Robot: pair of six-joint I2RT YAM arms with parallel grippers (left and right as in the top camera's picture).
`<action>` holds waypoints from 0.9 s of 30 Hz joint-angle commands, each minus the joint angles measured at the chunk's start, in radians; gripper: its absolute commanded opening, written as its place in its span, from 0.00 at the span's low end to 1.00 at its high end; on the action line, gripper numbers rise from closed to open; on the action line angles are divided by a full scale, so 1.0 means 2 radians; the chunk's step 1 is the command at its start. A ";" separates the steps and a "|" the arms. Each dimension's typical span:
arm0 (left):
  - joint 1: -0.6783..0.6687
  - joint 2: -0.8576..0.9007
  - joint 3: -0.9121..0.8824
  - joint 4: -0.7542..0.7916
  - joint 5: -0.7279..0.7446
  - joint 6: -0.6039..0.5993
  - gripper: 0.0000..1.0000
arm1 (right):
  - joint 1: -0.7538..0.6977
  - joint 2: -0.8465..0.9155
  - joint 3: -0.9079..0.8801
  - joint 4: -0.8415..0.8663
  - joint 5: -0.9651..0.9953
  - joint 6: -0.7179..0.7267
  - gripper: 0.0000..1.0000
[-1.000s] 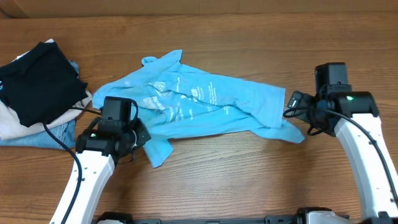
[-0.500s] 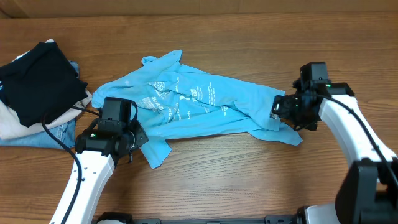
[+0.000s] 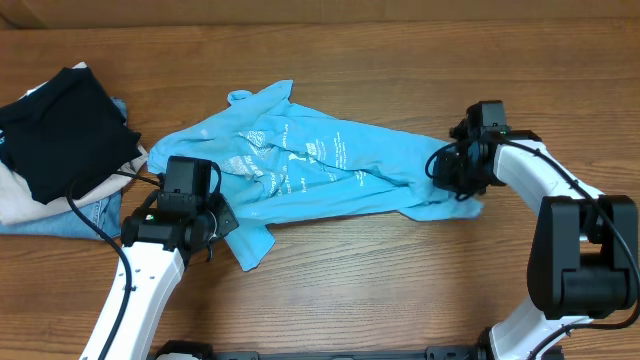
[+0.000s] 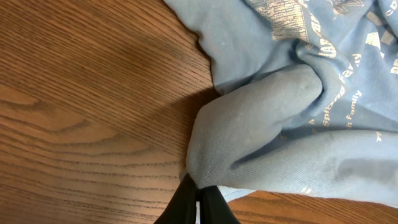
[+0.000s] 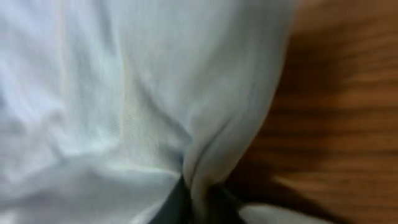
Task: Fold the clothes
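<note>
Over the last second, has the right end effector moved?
Yes. The right end effector shifted leftward, toward the black folded garment, and closed on the edge of the light sky-blue cotton T-shirt.

1. The T-shirt [image 3: 330,165] is light sky-blue, with small white lettering printed across it.
2. The bench [image 3: 400,290] is warm brown with darker wood grain.
3. The folded garment [image 3: 65,125] is plain black.
4. The jeans [image 3: 92,215] are pale blue denim.
5. The left hand [image 4: 196,202] and right hand [image 5: 193,202] are black.
</note>
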 commanded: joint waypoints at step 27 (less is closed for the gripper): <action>0.003 -0.005 0.001 -0.022 -0.090 0.011 0.04 | -0.051 -0.006 0.136 -0.178 0.046 0.029 0.73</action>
